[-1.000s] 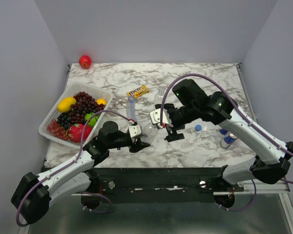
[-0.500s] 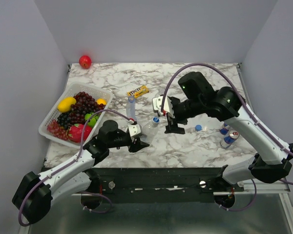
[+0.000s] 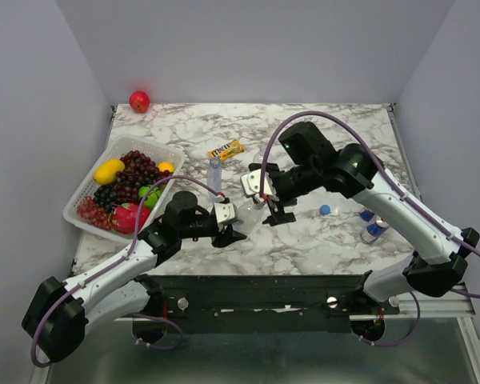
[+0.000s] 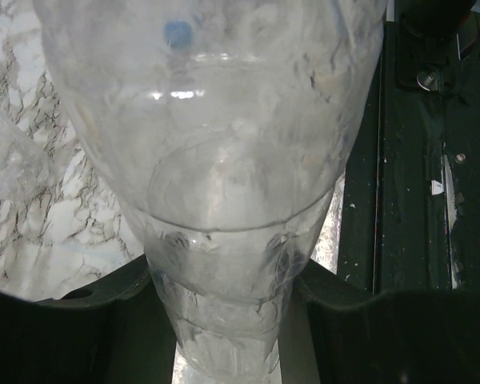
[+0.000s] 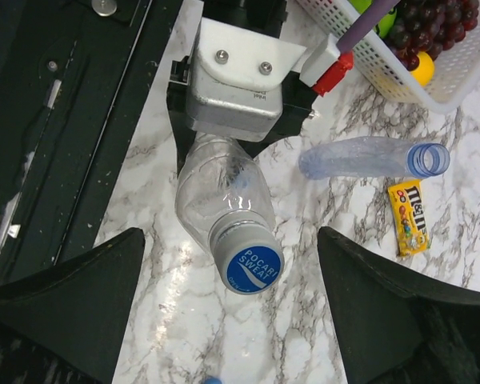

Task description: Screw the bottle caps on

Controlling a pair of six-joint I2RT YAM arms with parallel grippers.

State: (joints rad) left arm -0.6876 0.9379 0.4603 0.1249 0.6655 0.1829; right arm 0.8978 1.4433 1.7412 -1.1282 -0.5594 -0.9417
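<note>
My left gripper [image 3: 229, 234] [image 4: 224, 320] is shut on the base of a wide clear bottle [image 4: 216, 144] [image 5: 216, 192] and holds it tilted over the marble table. A blue cap [image 5: 253, 268] marked Pocari Sweat sits on its neck. My right gripper [image 3: 277, 213] [image 5: 232, 268] is open, its jaws wide apart on either side of that cap and not touching it. The slim blue-tinted bottle [image 3: 215, 176] [image 5: 368, 158] stands uncapped behind. A loose blue cap [image 3: 326, 210] lies to the right. The third bottle is not clearly in view.
A white basket [image 3: 84, 192] [image 5: 464, 80] of fruit stands at the left. A yellow candy pack [image 3: 226, 150] [image 5: 408, 216] lies behind the slim bottle. Two blue-and-silver cans [image 3: 374, 224] stand at the right. A red apple [image 3: 139, 101] sits in the far left corner.
My right gripper rose a little and then shifted left, so it now sits over the capped neck. My left gripper has kept hold of the bottle and stayed in place.
</note>
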